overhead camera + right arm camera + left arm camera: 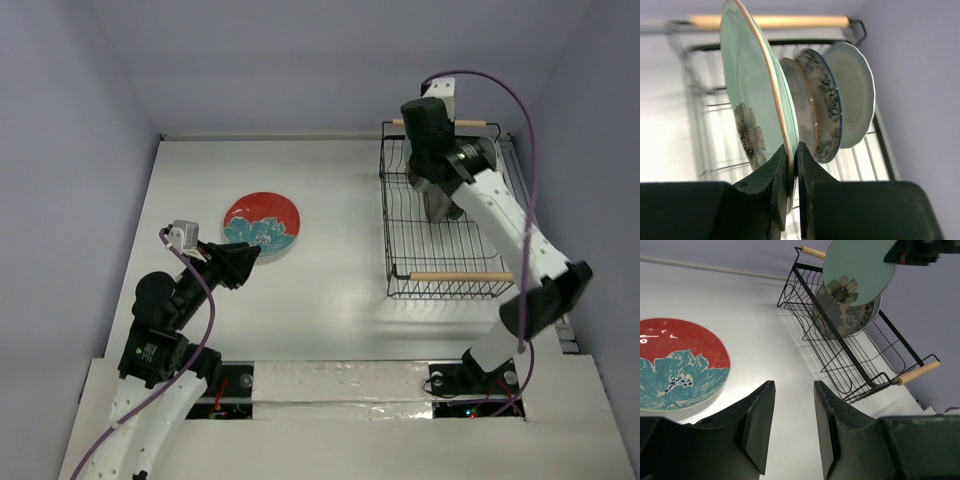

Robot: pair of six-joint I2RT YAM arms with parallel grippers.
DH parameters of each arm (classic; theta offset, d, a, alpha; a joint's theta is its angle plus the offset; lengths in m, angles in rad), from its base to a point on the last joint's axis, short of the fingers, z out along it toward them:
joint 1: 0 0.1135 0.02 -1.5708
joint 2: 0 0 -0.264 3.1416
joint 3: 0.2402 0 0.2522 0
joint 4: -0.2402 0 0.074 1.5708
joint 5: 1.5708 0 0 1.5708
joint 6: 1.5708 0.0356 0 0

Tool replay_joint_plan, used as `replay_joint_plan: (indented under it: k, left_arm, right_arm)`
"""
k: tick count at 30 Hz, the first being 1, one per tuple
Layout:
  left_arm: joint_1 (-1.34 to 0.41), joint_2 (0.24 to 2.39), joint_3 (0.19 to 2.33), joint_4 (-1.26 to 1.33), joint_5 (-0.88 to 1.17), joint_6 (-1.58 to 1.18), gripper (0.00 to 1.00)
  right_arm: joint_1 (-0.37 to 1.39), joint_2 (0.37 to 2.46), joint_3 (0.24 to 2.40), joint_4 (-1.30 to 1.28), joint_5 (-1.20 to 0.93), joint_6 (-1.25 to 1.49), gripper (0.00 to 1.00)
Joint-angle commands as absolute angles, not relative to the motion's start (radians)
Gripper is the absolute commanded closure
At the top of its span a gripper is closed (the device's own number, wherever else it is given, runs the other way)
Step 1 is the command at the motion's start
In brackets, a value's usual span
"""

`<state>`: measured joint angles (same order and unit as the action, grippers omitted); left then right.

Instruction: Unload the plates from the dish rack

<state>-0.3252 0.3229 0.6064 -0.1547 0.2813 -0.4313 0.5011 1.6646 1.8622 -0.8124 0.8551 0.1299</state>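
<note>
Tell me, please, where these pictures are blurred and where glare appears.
Right wrist view: the dish rack and its wooden handle are blurred behind, while the rim of the green plate between the fingers is sharp. Left wrist view: small white glints on the red plate. Top view: even light, bright sheen on the strip by the arm bases.

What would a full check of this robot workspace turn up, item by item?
Surface: white table, no spills seen.
Job's things: red plate lying flat on the table; green plate held upright over the black wire rack; blue-patterned plate and white plate standing in the rack.
Clutter: nothing seen.
Grippers: right gripper shut on the green plate's rim; left gripper open and empty, near the red plate.
Cables: right arm's purple cable arching beside the rack; left arm's purple cable looping along the arm.
Surroundings: plain pale walls on three sides.
</note>
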Motion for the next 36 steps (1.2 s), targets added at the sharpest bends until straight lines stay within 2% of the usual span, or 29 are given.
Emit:
replay_joint_plan:
  k: [1, 6, 9, 13, 20, 27, 36]
  left_arm:
    - [-0.313, 0.327, 0.617, -0.109, 0.295, -0.431, 0.66]
    - [-0.304, 0.333, 0.615, -0.107, 0.299, -0.430, 0.66]
    - [-0.304, 0.333, 0.618, -0.109, 0.299, -0.430, 0.66]
    - [-0.304, 0.331, 0.618, -0.110, 0.299, -0.428, 0.66]
    - [-0.304, 0.325, 0.621, -0.112, 0.298, -0.425, 0.66]
    - [-0.304, 0.322, 0.621, -0.112, 0.301, -0.426, 0.66]
    - [-0.295, 0.321, 0.618, -0.109, 0.302, -0.426, 0.65]
  right_arm:
    - [0.572, 1.413, 1.841, -0.587, 0.746, 0.179, 1.00]
    - [0.669, 1.333, 1.634, -0.355, 0.385, 0.305, 1.00]
    - [0.680, 1.386, 1.556, -0.165, 0.150, 0.437, 1.00]
    - [0.689, 1.512, 1.487, 0.100, -0.050, 0.607, 1.00]
    - [0.689, 1.764, 1.517, 0.276, -0.118, 0.800, 1.00]
    - [0.698, 1.862, 1.468, 0.370, -0.155, 0.893, 1.00]
    - [0.718, 1.980, 1.443, 0.367, -0.150, 0.940, 1.00]
